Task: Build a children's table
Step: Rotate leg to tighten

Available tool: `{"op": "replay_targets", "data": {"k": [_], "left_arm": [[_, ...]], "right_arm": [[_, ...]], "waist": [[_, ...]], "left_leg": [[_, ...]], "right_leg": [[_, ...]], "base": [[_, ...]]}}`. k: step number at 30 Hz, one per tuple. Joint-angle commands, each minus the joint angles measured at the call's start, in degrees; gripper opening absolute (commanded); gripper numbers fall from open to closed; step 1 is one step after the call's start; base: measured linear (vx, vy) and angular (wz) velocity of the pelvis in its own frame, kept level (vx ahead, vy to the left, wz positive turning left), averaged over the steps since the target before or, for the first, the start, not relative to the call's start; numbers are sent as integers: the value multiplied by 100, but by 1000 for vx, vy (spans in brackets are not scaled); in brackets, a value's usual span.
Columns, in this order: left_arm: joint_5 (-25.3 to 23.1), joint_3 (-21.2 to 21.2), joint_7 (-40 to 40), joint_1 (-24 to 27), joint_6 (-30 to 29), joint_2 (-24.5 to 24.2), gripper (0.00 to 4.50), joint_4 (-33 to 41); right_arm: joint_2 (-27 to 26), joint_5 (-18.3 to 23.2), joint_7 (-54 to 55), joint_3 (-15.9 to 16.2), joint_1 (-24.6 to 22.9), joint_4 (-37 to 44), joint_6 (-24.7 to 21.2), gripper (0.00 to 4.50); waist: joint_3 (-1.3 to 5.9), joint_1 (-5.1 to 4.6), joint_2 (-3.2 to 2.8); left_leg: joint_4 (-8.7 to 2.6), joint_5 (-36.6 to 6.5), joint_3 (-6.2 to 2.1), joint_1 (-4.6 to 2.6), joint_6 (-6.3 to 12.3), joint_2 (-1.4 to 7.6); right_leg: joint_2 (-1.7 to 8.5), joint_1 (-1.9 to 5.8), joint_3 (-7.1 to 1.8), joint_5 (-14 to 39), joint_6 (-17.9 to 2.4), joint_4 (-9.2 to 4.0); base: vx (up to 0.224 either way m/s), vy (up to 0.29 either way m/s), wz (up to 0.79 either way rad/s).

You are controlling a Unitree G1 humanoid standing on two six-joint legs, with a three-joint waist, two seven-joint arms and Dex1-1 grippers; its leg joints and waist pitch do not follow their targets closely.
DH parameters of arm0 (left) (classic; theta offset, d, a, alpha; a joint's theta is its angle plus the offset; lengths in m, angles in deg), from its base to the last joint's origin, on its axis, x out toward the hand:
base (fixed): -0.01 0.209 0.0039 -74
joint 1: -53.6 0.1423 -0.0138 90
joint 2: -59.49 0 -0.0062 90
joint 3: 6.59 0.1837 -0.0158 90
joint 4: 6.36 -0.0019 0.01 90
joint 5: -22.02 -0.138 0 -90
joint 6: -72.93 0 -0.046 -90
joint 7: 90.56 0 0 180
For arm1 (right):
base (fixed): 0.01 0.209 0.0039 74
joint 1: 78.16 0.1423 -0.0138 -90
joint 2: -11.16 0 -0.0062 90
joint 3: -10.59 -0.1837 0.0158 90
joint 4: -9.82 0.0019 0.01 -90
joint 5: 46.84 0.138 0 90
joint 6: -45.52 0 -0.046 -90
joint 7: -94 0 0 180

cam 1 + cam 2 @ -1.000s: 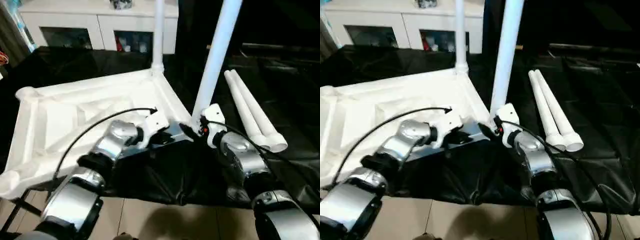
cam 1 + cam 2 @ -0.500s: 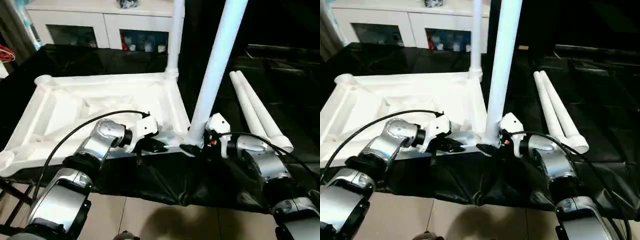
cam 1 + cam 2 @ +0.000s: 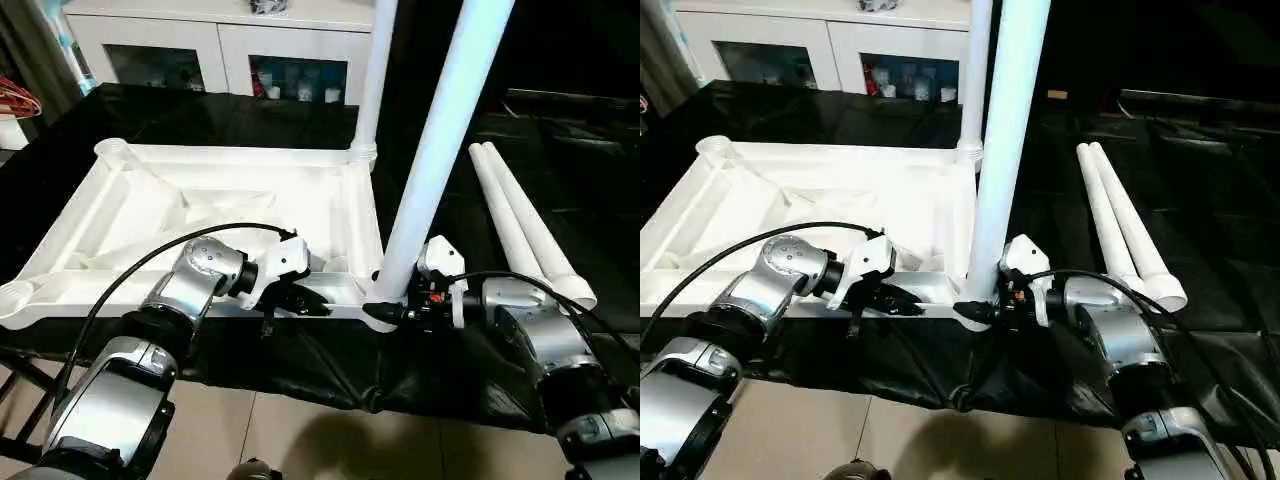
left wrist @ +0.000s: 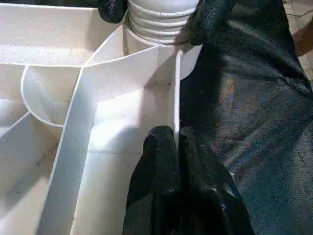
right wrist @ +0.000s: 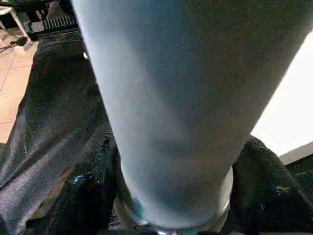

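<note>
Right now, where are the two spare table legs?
The two spare legs lie side by side on the black cloth, to the right of the upside-down tabletop and beyond the right gripper.

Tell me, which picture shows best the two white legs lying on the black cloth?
The left eye view: both loose legs lie side by side on the black cloth, full length, thick ends toward the robot. The right eye view shows the same pair from slightly aside. The wrist views look at the table top's rim and the standing leg instead.

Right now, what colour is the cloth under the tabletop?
Black; the cloth shows best in the left eye view.
</note>
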State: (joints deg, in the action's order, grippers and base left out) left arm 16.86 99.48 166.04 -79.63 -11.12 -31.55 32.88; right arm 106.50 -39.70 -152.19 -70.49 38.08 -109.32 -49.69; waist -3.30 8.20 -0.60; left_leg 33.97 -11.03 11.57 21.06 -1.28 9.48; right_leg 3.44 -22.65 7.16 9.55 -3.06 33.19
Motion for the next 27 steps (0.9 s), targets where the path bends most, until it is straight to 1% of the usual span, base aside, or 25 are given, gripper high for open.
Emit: {"op": "replay_targets", "data": {"k": [1, 2, 3, 4, 6, 7, 8, 9, 10, 11, 12, 13, 14, 15, 16, 17, 18, 19, 20, 21, 22, 24, 27], "left_arm": [[125, -113, -386, -103, -82, 154, 0, 95], [117, -143, -513, -124, -110, 200, 0, 66], [89, -184, -763, -172, -195, 281, 0, 3], [69, -210, -926, -203, -253, 334, 0, -38], [11, -234, -1292, -261, -333, 480, 0, -117], [5, -234, -1318, -265, -338, 490, 0, -122], [-119, -210, -1754, -326, -400, 652, 0, -203], [-119, -210, -1754, -326, -400, 652, 0, -203], [-162, -237, -2120, -395, -511, 827, 0, -278], [-162, -237, -2120, -395, -511, 827, 0, -278], [-175, -243, -2253, -423, -561, 893, 0, -302], [-220, -247, -2610, -488, -662, 1058, 0, -358], [-233, -251, -2731, -508, -692, 1113, 0, -378], [-256, -263, -3055, -566, -778, 1287, 0, -432], [-261, -282, -3228, -593, -812, 1387, 0, -463], [-267, -304, -3401, -616, -824, 1477, 0, -491], [-269, -305, -3414, -617, -820, 1487, 0, -493], [-278, -307, -3491, -626, -798, 1544, 0, -502], [-287, -301, -3566, -629, -765, 1627, 0, -491], [-287, -297, -3552, -625, -759, 1631, 0, -483], [-284, -280, -3497, -608, -739, 1640, 0, -452], [-289, -255, -3428, -583, -714, 1607, 0, -416], [-329, -172, -3188, -506, -568, 1465, 0, -352]], "right_arm": [[-212, 126, 148, 82, -157, 134, -132, 269], [-283, 129, 282, 35, -178, 133, -176, 269], [-413, 55, 608, -28, -174, 28, -98, 269], [-497, -1, 828, -66, -166, -51, -34, 269], [-742, -138, 1566, -203, -51, -389, -91, 269], [-761, -148, 1622, -213, -42, -415, -92, 269], [-1031, -226, 2323, -351, 69, -687, -140, 269], [-1031, -226, 2323, -351, 69, -687, -140, 268], [-1246, -302, 2943, -457, 184, -909, -217, 268], [-1246, -302, 2943, -457, 184, -909, -217, 268], [-1326, -329, 3164, -502, 237, -996, -244, 268], [-1537, -373, 3754, -635, 387, -1234, -340, 268], [-1605, -400, 3986, -679, 444, -1318, -342, 268], [-1806, -500, 4707, -790, 635, -1596, -328, 268], [-1911, -508, 4963, -846, 738, -1751, -287, 268], [-1994, -546, 5160, -855, 819, -1867, -179, 268], [-2002, -556, 5181, -852, 828, -1882, -163, 268], [-2050, -614, 5305, -835, 887, -1967, -68, 268], [-2130, -668, 5479, -832, 1000, -2113, 115, 268], [-2140, -646, 5458, -849, 1015, -2128, 129, 268], [-2180, -548, 5360, -924, 1071, -2183, 180, 303], [-2191, -506, 5261, -978, 1103, -2194, 205, 340], [-2124, -477, 5002, -971, 1113, -2172, 263, 348]], "waist": [[445, 3, 26], [441, 1, 25], [434, -6, 45], [432, -21, 34], [418, -40, 45], [403, -73, 43], [398, -82, 39], [380, -128, 34], [380, -139, 32], [370, -161, 24], [346, -197, 33], [356, -232, 13], [356, -234, 16], [375, -240, 18], [378, -257, 4], [380, -268, 11], [383, -260, 10], [388, -254, 13], [395, -248, 29], [395, -248, 23], [395, -248, 29], [387, -247, 15], [384, -258, 16]], "left_leg": [[-338, -594, -235, -85, 525, 531], [-346, -611, -240, -88, 497, 541], [-353, -673, -241, -95, 465, 539], [-355, -709, -248, -100, 398, 535], [-364, -786, -246, -108, 314, 517], [-377, -855, -258, -102, 261, 505], [-382, -895, -262, -117, 236, 503], [-389, -1058, -259, -152, 172, 498], [-390, -1097, -267, -160, 140, 487], [-397, -1136, -265, -165, 123, 492], [-411, -1287, -280, -173, 112, 487], [-416, -1341, -281, -199, 58, 494], [-418, -1367, -297, -206, 37, 493], [-417, -1289, -288, -202, 21, 498], [-422, -1281, -289, -215, -13, 498], [-420, -1273, -292, -203, -28, 495], [-418, -1257, -286, -205, -19, 490], [-411, -1177, -272, -183, 53, 481], [-409, -1141, -265, -179, 78, 480], [-411, -1082, -265, -165, 118, 478], [-409, -1075, -260, -165, 145, 476], [-413, -1054, -262, -156, 207, 484], [-420, -1131, -263, -157, 219, 492]], "right_leg": [[740, 325, -432, 1135, -902, -338], [738, 318, -434, 1193, -884, -344], [736, 317, -429, 1323, -852, -364], [749, 306, -429, 1454, -832, -376], [754, 303, -427, 1716, -782, -420], [754, 308, -418, 1886, -749, -446], [752, 303, -416, 1998, -709, -467], [751, 273, -419, 2221, -676, -513], [761, 291, -420, 2371, -611, -534], [757, 275, -424, 2404, -617, -542], [748, 288, -403, 2571, -569, -574], [754, 266, -424, 2583, -592, -570], [763, 279, -414, 2617, -585, -577], [765, 281, -438, 2469, -605, -551], [754, 264, -435, 2386, -646, -551], [752, 276, -437, 2312, -671, -530], [760, 280, -439, 2250, -691, -533], [755, 293, -454, 2023, -725, -511], [765, 298, -456, 1942, -738, -500], [763, 308, -459, 1845, -769, -481], [762, 312, -460, 1820, -778, -476], [758, 320, -458, 1781, -800, -471], [757, 325, -459, 1804, -801, -476]], "base": [[0, 0, 0], [0, 0, 0], [0, 0, 0], [0, 0, 0], [0, 0, 0], [0, 0, 0], [0, 0, 0], [0, 0, 0], [0, 0, 0], [0, 0, 0], [0, 0, 0], [0, 0, 0], [0, 0, 0], [0, 0, 0], [0, 0, 0], [0, 0, 0], [0, 0, 0], [0, 0, 0], [0, 0, 0], [0, 0, 0], [0, 0, 0], [0, 0, 0], [0, 0, 0]]}}
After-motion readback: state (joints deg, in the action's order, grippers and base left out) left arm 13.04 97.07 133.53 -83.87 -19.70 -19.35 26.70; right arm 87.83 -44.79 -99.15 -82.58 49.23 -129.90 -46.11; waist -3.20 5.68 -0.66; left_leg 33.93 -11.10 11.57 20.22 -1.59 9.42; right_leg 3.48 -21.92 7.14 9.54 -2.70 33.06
